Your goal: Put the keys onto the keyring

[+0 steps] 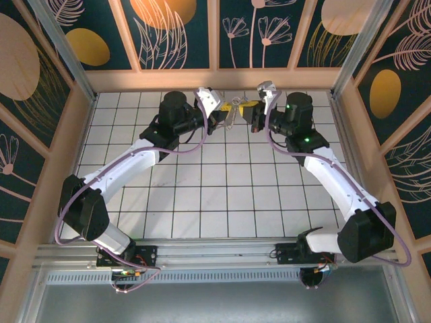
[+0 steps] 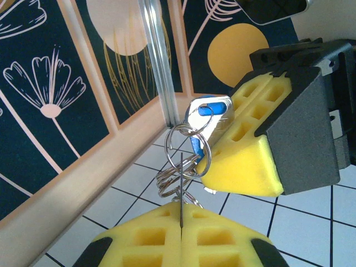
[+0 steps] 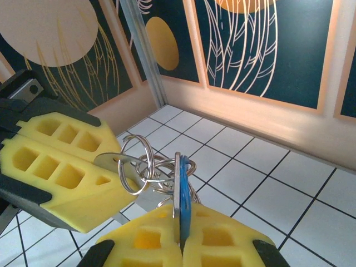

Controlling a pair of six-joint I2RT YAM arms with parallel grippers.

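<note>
Key (image 2: 208,117) with blue head is pinched in the closed yellow pads of the right gripper (image 2: 225,129) in left wrist view, the coiled silver keyring (image 2: 186,164) touching its head, and the left gripper (image 2: 182,218) is clamped tight on a thin metal edge of that ring bunch, above the tiled table (image 2: 300,222). Right wrist view: right gripper squeezes the blue head edge-on, rings just beside it, left gripper pads pinch a flat silver piece at the rings. Top view: both grippers meet tip to tip near the far wall, key and ring between them, too small to tell apart.
</note>
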